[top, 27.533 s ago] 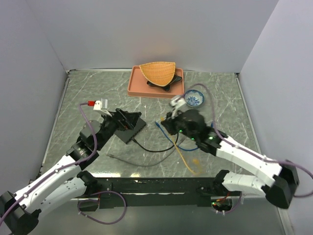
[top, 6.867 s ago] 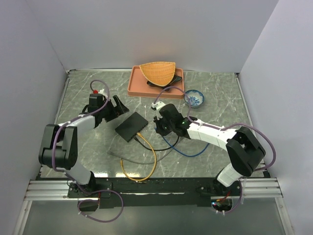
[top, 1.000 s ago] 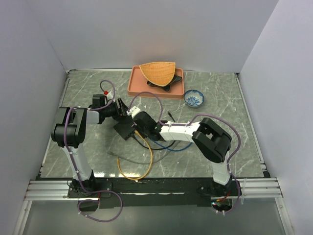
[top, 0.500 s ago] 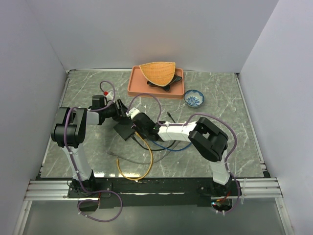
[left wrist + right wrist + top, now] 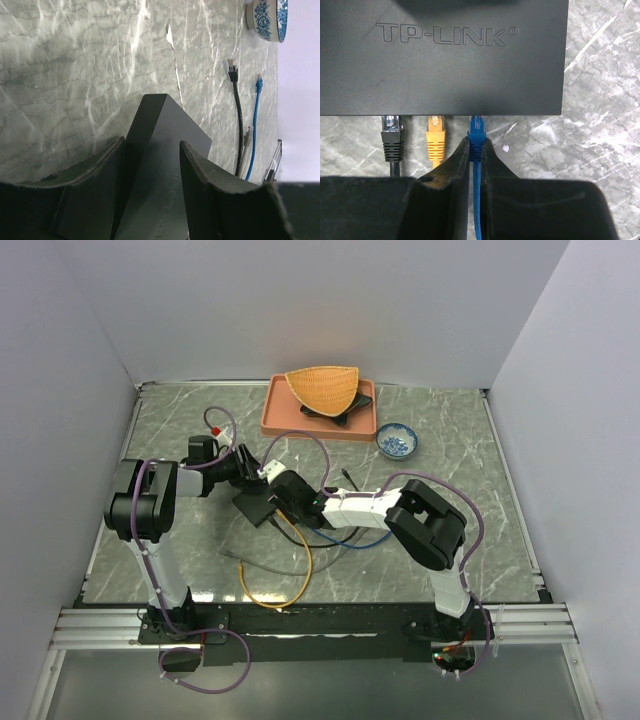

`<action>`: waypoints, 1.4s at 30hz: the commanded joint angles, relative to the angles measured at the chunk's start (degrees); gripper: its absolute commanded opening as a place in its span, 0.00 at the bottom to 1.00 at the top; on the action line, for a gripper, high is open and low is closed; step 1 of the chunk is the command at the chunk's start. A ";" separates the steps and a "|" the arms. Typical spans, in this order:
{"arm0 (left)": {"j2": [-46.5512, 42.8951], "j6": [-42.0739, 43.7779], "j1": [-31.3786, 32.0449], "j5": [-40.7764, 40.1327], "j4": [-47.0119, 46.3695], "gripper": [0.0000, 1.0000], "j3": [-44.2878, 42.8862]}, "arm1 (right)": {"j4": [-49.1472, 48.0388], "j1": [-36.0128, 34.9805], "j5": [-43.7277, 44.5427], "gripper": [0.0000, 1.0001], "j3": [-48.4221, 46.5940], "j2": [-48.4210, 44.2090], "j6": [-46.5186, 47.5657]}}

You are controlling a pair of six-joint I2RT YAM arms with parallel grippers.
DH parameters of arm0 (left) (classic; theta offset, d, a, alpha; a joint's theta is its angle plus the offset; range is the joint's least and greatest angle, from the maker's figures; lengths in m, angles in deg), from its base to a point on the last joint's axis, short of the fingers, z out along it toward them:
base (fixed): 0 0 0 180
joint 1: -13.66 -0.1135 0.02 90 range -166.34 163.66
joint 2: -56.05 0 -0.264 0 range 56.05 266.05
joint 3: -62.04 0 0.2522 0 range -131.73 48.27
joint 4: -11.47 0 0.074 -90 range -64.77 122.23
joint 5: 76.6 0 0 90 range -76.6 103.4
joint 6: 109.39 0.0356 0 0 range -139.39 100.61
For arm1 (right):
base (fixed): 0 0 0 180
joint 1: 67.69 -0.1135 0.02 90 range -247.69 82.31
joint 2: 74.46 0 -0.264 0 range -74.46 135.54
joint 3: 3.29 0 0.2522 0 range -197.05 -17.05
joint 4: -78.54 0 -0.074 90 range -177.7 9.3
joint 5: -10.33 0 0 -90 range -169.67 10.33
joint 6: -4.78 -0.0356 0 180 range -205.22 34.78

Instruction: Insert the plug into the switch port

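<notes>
The switch [image 5: 256, 504] is a flat black box left of the table's centre. In the right wrist view it [image 5: 445, 55] fills the top, with sockets facing my fingers. A black plug [image 5: 392, 135] and a yellow plug [image 5: 435, 137] sit in two sockets. My right gripper [image 5: 476, 144] is shut on the blue plug [image 5: 477, 131], whose tip is at the socket beside the yellow one. My left gripper [image 5: 151, 145] stands open astride a far corner of the switch [image 5: 160, 165], its left finger [image 5: 107, 160] against the side. From above, the left gripper [image 5: 243, 468] and right gripper [image 5: 280, 506] flank the box.
A coral tray [image 5: 275, 418] with a wicker basket [image 5: 322, 388] stands at the back. A blue-patterned bowl [image 5: 397, 441] sits to its right. A yellow cable [image 5: 300, 570], a grey cable [image 5: 262, 566] and loose black [image 5: 231, 67] and blue [image 5: 258, 82] plug ends lie near the switch.
The left jaws have narrowed around the switch's corner. The right gripper has come well down toward the switch with the blue plug.
</notes>
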 commanded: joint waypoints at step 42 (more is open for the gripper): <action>-5.46 -1.37 8.89 5.15 8.83 0.44 9.50 | -6.64 2.49 -4.14 0.00 -17.35 6.78 -1.58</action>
